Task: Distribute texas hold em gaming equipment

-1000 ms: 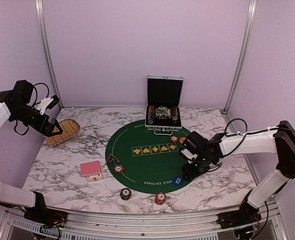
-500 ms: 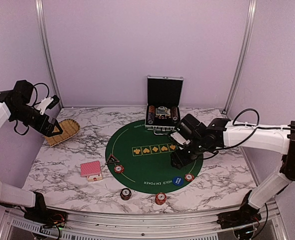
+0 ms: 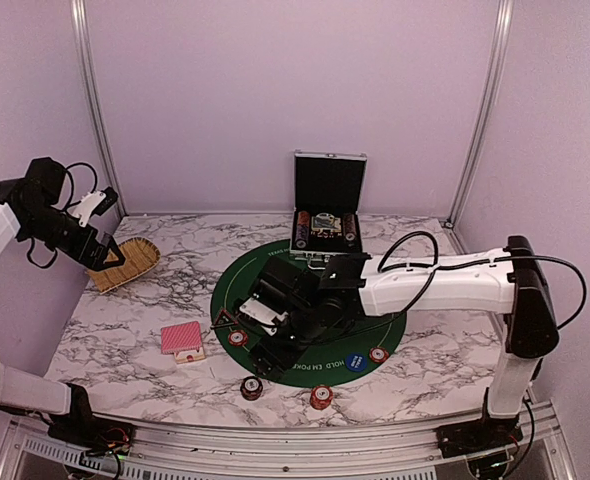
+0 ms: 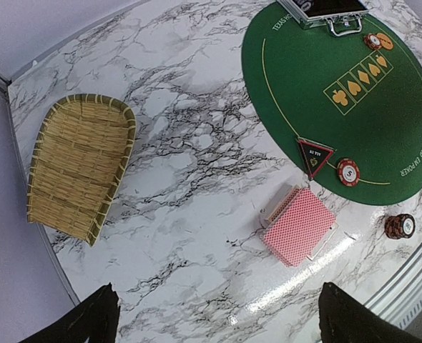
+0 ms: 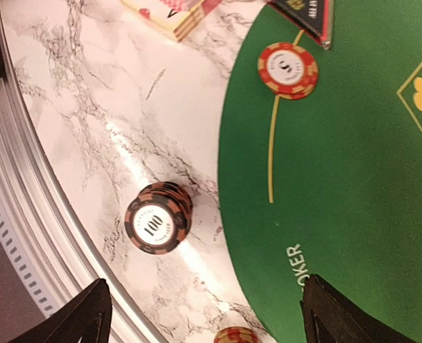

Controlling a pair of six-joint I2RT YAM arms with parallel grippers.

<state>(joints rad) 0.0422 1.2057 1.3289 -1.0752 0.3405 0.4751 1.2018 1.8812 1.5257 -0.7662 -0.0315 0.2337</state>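
Right gripper (image 5: 204,286) spread wide, nothing between its fingers (image 5: 82,318), low over the near left rim of the mat (image 5: 354,179). Straight below, in its wrist view alone: the figure 100 on a stack of dark chips (image 5: 157,218), standing on bare marble (image 5: 89,121) just off the felt. Near it, on the green beside the yellow line, a flat red chip (image 5: 287,69) with pale edge marks; at the top edge, corners of the token (image 5: 305,13) and the cards (image 5: 169,14). From overhead, arm stretched across the mat, covering the printed suits, plain in the left wrist view. Left gripper (image 4: 218,289) likewise wide open and empty, high over the marble's left side. Beneath it a basket (image 4: 79,164), well apart from the red-backed cards; token and red chip just beyond them, on the mat's edge. Overhead again: blue disc (image 3: 356,362) on the near felt, open case (image 3: 327,215) at the far rim.
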